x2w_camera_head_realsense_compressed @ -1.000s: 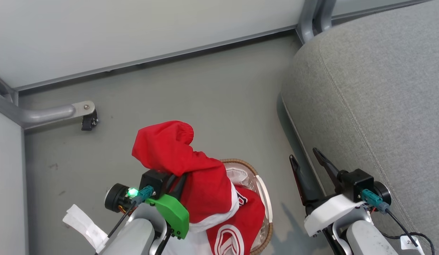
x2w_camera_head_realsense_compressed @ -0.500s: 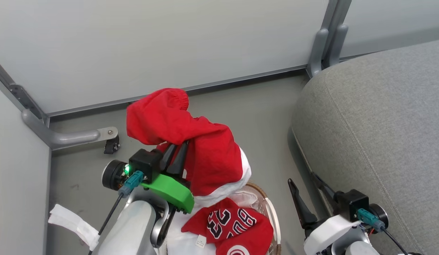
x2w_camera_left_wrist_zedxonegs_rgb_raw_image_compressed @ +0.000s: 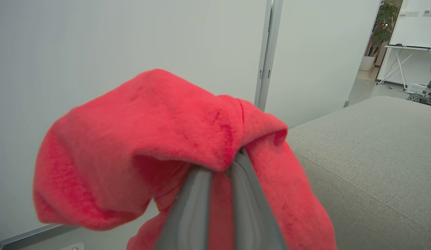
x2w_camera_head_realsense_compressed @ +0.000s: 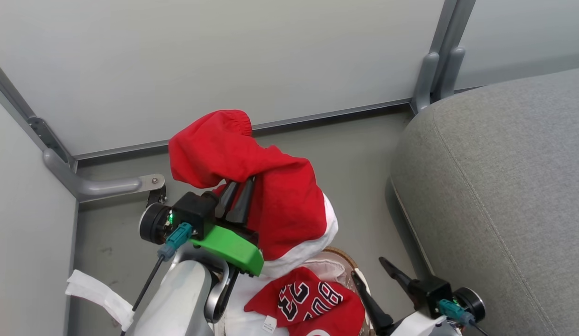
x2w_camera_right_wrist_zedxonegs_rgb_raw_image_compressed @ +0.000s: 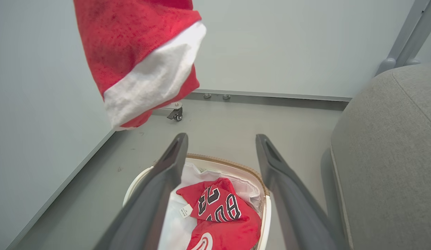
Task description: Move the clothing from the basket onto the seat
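Note:
My left gripper (x2w_camera_head_realsense_compressed: 245, 179) is shut on the plain red garment (x2w_camera_head_realsense_compressed: 252, 186), which hangs in the air well above the basket (x2w_camera_head_realsense_compressed: 338, 255). Its white hem (x2w_camera_right_wrist_zedxonegs_rgb_raw_image_compressed: 153, 83) dangles at the top left of the right wrist view. In the left wrist view the red cloth (x2w_camera_left_wrist_zedxonegs_rgb_raw_image_compressed: 160, 139) drapes over my closed fingers (x2w_camera_left_wrist_zedxonegs_rgb_raw_image_compressed: 201, 194). The red jersey (x2w_camera_right_wrist_zedxonegs_rgb_raw_image_compressed: 219, 211) with white-black lettering lies in the basket (x2w_camera_right_wrist_zedxonegs_rgb_raw_image_compressed: 229, 164) on the white liner. My right gripper (x2w_camera_head_realsense_compressed: 369, 273) is open and empty beside the basket, low in the head view. The grey seat (x2w_camera_head_realsense_compressed: 504, 186) fills the right side.
Pale partition walls (x2w_camera_head_realsense_compressed: 224, 60) close off the back and left, joined by a grey post (x2w_camera_head_realsense_compressed: 439, 56). A grey bracket with a caster (x2w_camera_head_realsense_compressed: 151, 186) juts over the floor at the left. A white tag (x2w_camera_head_realsense_compressed: 98, 294) hangs from my left arm.
The left gripper has lifted the plain red garment up out of the basket, uncovering the jersey below. The head camera has tilted upward, so the whole picture has shifted.

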